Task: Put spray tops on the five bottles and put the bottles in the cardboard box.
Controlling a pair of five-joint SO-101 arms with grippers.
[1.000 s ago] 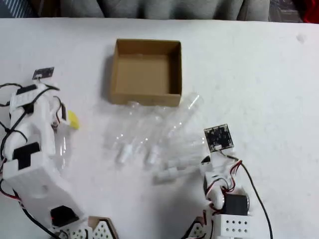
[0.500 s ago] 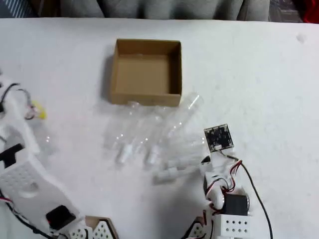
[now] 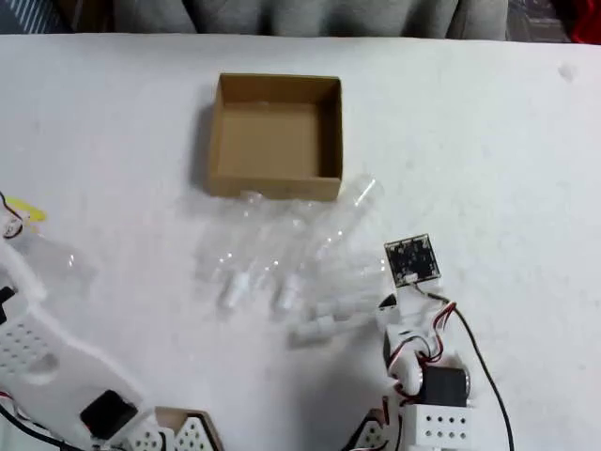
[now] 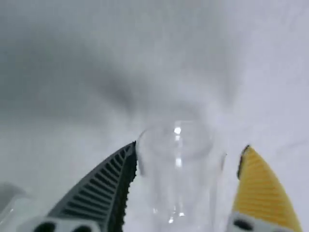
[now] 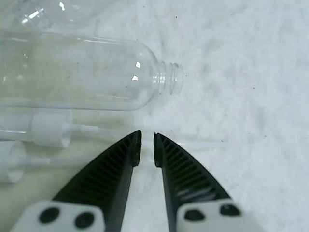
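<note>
My left gripper (image 4: 189, 146) is shut on a clear bottle (image 4: 177, 174), grey finger on one side and yellow finger on the other. In the high view that bottle (image 3: 52, 258) hangs at the table's far left edge. Several more clear bottles (image 3: 282, 235) lie in a heap just in front of the empty cardboard box (image 3: 275, 180). White spray tops (image 3: 286, 299) lie at the near side of the heap. My right gripper (image 5: 145, 140) is slightly open with nothing in it, a short way from a lying bottle (image 5: 82, 72) and a spray top (image 5: 50, 128).
The right arm's base (image 3: 427, 385) stands at the near edge, with its wrist board (image 3: 411, 260) beside the heap. The white table (image 3: 488, 160) stretches bare to the right of the box. Grey chairs stand behind the far edge.
The left arm has swung left toward the table's edge, carrying the clear bottle away from the heap. The right arm has not moved.
</note>
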